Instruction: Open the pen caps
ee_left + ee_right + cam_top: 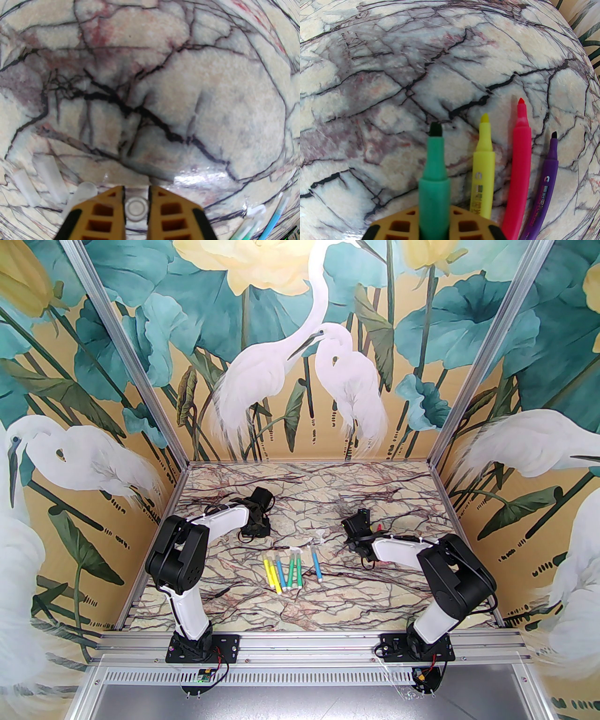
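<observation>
Left gripper (136,187) pinches a clear cap (136,207), right gripper (434,208) clamps a bare green pen (434,168) — best release low: cap left of jaws, pen right.

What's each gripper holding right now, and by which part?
Left gripper pinches a clear cap across its sides. Right gripper grips the green pen around its body, with the bare tip pointing away.

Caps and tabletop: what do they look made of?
Caps: probably plastic, colourless and milky-translucent, with smooth moulded tube shapes. Tabletop: marble-veined and glossy, judging by the glare patch; whether it is real stone or a printed sheet cannot be told.
</observation>
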